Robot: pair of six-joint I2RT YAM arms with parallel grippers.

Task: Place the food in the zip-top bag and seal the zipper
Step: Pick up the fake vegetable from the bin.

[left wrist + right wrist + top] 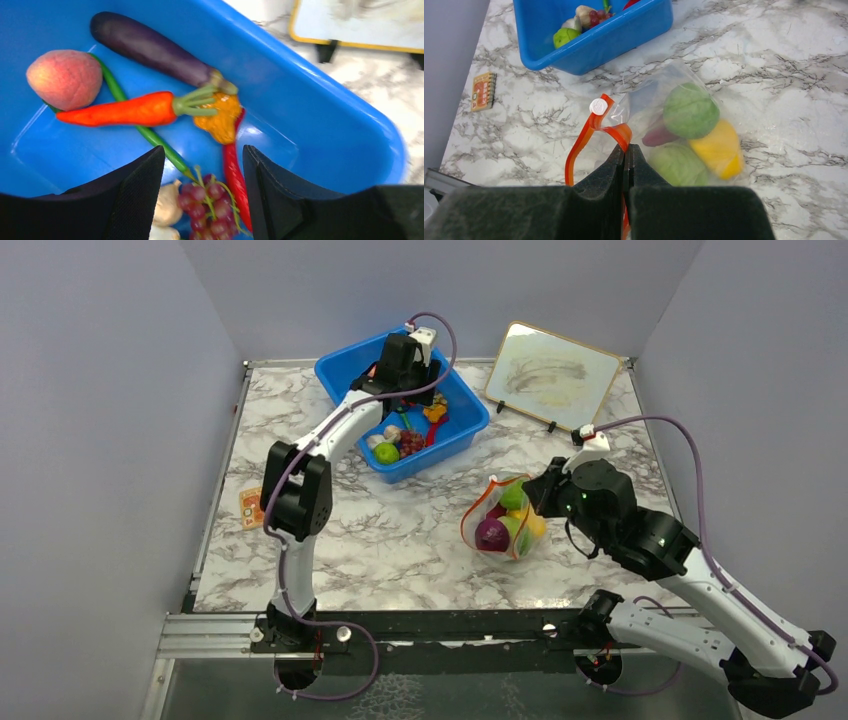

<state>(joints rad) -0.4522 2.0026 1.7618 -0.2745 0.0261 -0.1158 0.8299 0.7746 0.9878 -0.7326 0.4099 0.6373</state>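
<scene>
Right tool [626, 149] clenched on zipper [614, 131] — left tool [203, 152] released over blue bin [310, 115]; marbled table [799, 75], grey walls [100, 390].

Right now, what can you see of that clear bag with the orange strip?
The zip-top bag is clear, crinkly plastic held up over the marble table. Its red-orange zipper loops open. Green cabbages, a yellow pepper and a purple piece show inside. The shut right gripper pinches its mouth edge.

The right claw [626, 156] is seen pinched shut on the red-orange zipper [596, 131] of the zip-top bag [644, 97]. Just ahead and to its right, green cabbages [690, 111] and a yellow pepper [720, 150] are enclosed in the bag over the desk [784, 75]. A blue bin [609, 37] is seen farther ahead.
</scene>
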